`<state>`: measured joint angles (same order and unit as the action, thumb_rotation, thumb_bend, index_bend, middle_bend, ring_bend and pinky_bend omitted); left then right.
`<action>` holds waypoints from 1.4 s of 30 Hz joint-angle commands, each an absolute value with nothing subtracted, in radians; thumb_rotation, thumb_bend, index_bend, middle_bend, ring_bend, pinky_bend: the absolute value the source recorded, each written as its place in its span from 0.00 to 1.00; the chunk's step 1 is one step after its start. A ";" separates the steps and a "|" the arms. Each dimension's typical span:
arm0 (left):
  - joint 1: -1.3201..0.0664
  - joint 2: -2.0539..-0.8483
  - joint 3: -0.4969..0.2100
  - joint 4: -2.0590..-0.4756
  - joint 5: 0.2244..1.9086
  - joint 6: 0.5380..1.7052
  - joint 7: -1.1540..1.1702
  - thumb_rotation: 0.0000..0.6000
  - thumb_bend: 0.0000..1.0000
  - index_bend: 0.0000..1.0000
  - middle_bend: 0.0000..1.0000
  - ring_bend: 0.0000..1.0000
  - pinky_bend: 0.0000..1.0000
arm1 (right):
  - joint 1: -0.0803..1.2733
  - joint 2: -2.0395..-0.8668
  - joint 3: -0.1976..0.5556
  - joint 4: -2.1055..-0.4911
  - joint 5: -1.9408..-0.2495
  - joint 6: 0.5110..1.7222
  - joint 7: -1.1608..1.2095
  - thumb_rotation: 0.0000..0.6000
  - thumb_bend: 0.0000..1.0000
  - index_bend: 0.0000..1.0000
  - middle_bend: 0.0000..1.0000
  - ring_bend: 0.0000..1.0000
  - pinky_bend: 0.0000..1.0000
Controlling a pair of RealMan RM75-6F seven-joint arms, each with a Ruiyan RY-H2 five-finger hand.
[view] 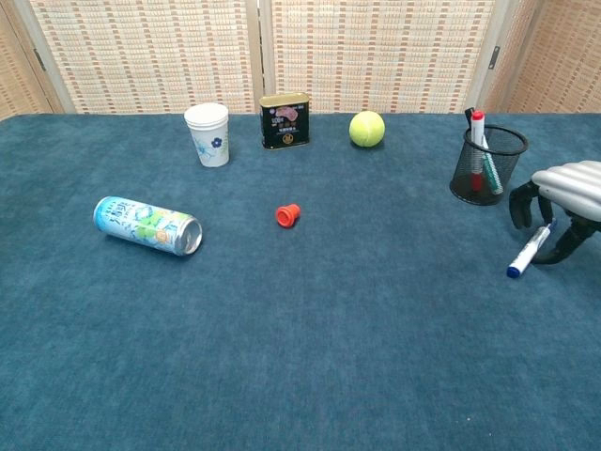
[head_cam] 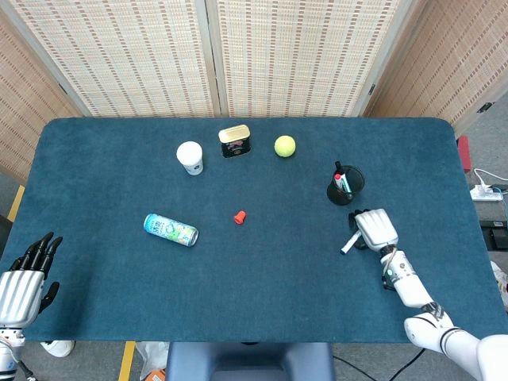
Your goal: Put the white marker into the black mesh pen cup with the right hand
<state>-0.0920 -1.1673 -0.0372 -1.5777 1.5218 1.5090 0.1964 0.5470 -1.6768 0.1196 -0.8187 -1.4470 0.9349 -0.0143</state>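
Head view: The right hand [head_cam: 376,228] is positioned palm-down over the upper end of the marker [head_cam: 348,244], just below the cup [head_cam: 346,185]. The lower end of the marker protrudes from under the hand toward the left. The fingers are hidden beneath the back of the hand, so contact with the marker cannot be confirmed here. The cup stands upright on the surface [head_cam: 262,278] and already contains other pens. The left hand [head_cam: 21,277] is at the near left corner, fingers extended and slightly apart, holding nothing. A can [head_cam: 170,229], a red cap [head_cam: 239,216], a paper cup [head_cam: 190,157], a tin [head_cam: 235,140] and a ball [head_cam: 285,146] are well apart from the work area.

Chest view: The right hand [view: 566,199] is arched over the marker [view: 529,249], fingers curled down on either side of the barrel. The marker sits tilted, blue-capped lower end toward the surface, upper end between the fingers. Whether the fingers are already pinching it or only bracketing it cannot be determined. The cup [view: 486,165] is near, to the left of the hand.

Task status: Approach appears complete; the grasp is at its start or in progress. Remaining steps, as judged: secure the marker, lift, carry to the cup mouth, orient roughly upright, release.
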 commanded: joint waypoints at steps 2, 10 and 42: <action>-0.095 -1.167 -0.037 -1.575 1.519 1.502 0.191 1.00 0.30 0.08 0.02 0.10 0.33 | 0.576 -1.727 0.115 -0.761 -1.449 0.920 0.020 1.00 0.01 0.54 0.46 0.46 0.65; -0.094 -1.161 -0.042 -1.578 1.512 1.505 0.170 1.00 0.30 0.08 0.02 0.10 0.33 | 0.581 -1.751 0.095 -0.737 -1.461 0.936 0.027 1.00 0.01 0.61 0.46 0.46 0.65; -0.090 -1.155 -0.039 -1.581 1.523 1.516 0.155 1.00 0.30 0.08 0.02 0.10 0.33 | 0.565 -1.784 0.085 -0.701 -1.416 0.943 -0.087 1.00 0.03 0.81 0.61 0.60 0.87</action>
<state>-0.0900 -1.1552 -0.0386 -1.5805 1.5232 1.5156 0.1545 0.5655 -1.7831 0.0842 -0.7009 -1.4171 0.9422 -0.0853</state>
